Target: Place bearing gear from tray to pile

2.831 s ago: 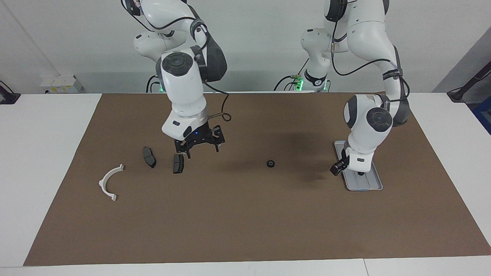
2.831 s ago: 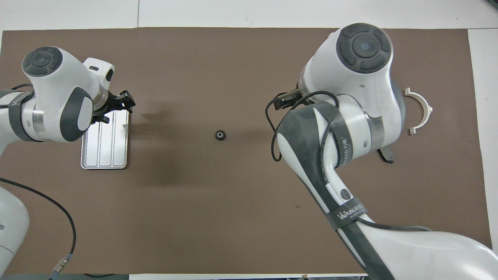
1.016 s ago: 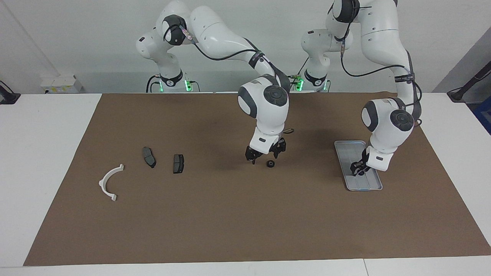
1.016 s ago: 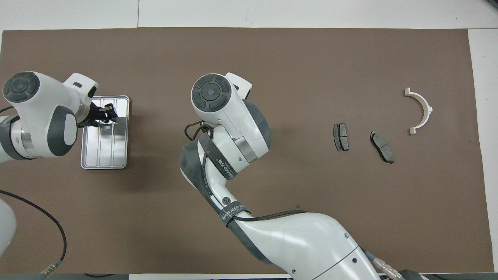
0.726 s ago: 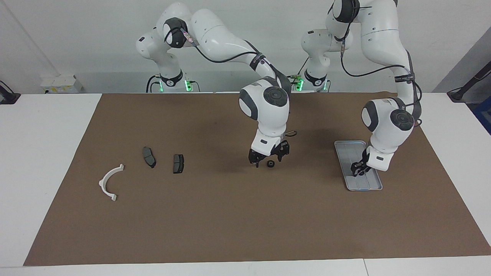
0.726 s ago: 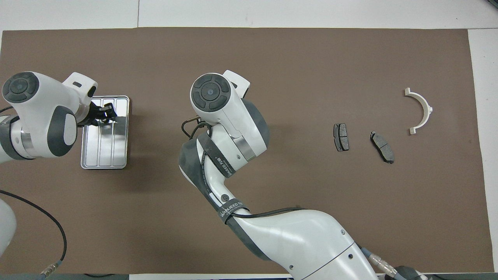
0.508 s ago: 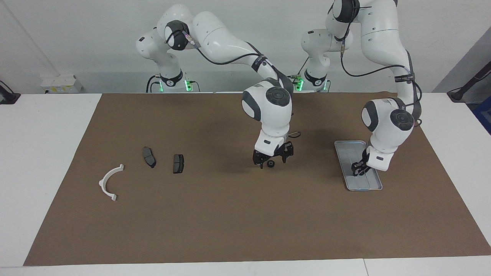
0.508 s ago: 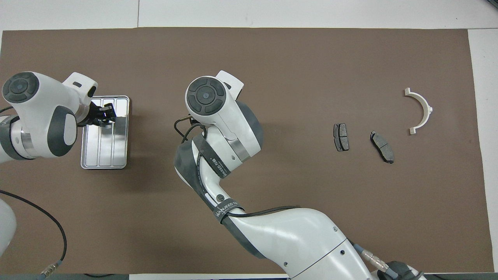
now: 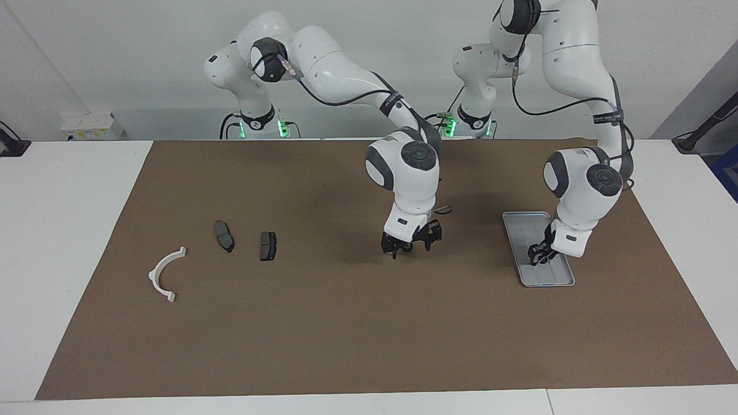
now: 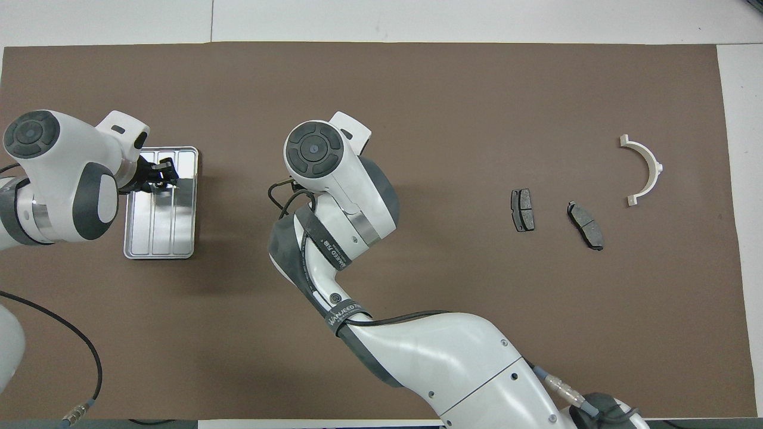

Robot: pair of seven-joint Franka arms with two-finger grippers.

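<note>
A small black bearing gear (image 9: 407, 247) lies on the brown mat mid-table, outside the tray. My right gripper (image 9: 410, 249) is above the mat, open, over the gear. In the overhead view the right arm's wrist hides the gear. The silver tray (image 9: 522, 225) (image 10: 161, 232) sits toward the left arm's end. My left gripper (image 9: 539, 257) (image 10: 158, 177) is low over the tray; I cannot tell whether it holds anything. The pile is a white arc bracket (image 9: 153, 273) (image 10: 656, 167) and two dark plates (image 9: 224, 236) (image 9: 268, 245).
The brown mat (image 9: 346, 334) covers most of the white table. The two dark plates (image 10: 523, 210) (image 10: 585, 224) lie between the gear and the arc bracket, toward the right arm's end. The right arm stretches across the middle of the mat.
My right gripper has moved toward the left arm's end of the table and come down to hover over the gear. The left gripper has stayed over the tray.
</note>
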